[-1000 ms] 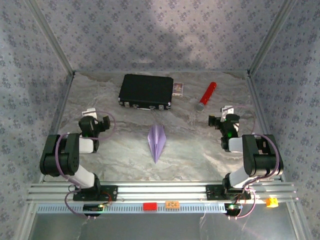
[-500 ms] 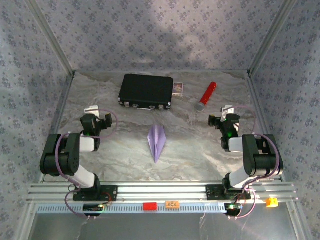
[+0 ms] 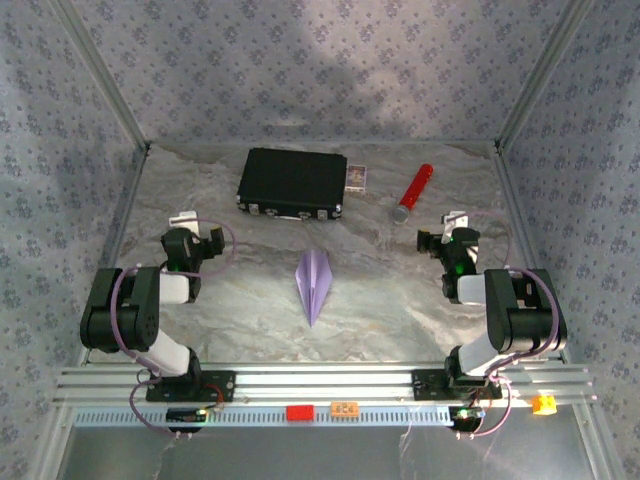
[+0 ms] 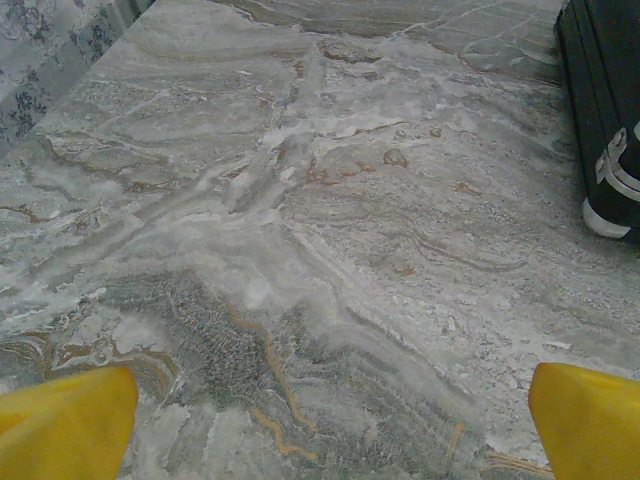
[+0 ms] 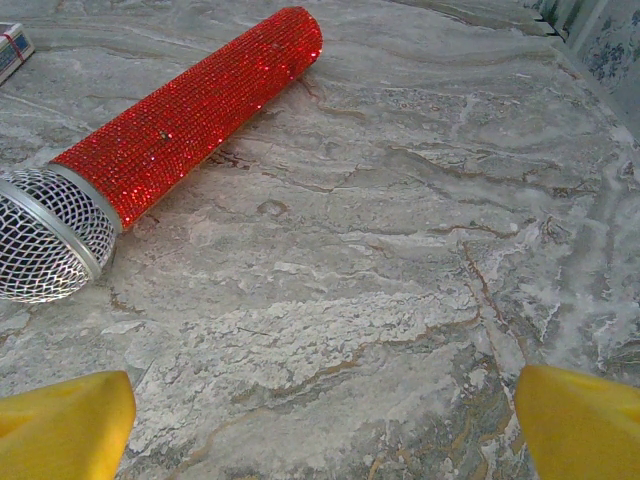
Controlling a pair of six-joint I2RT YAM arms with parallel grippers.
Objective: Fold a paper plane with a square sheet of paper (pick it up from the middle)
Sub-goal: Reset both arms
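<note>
The paper plane (image 3: pixel 313 283) lies flat on the marble-patterned table (image 3: pixel 400 300), about midway between the 2 arms and apart from both. It is a slim, pale lilac dart with a crease down its length. Its sharp tip points toward the near edge where the bases are bolted, and its broader tail points toward the back. Just behind the tail, without touching it, sits the black case (image 3: pixel 292 183) with its silver clasps along the front side. A small white-and-dark card box (image 3: pixel 357 177) sits just beside the case's right end. To the right of that lies a red glitter microphone (image 3: pixel 412 192), set at a slant with its silver mesh head nearer the arms. The left gripper (image 4: pixel 325 430) hangs low over bare table with its jaws spread wide. Its 2 yellow fingertips (image 4: pixel 65 420) sit at the opposite lower corners of the left wrist view with nothing between them, and a corner of the case shows at the right edge of that view. The right gripper (image 5: pixel 320 425) is likewise spread wide and holds nothing, with a yellow fingertip in each lower corner of the right wrist view. The microphone lies ahead of it and to its left, well clear of the fingers. Neither gripper touches the plane.
</note>
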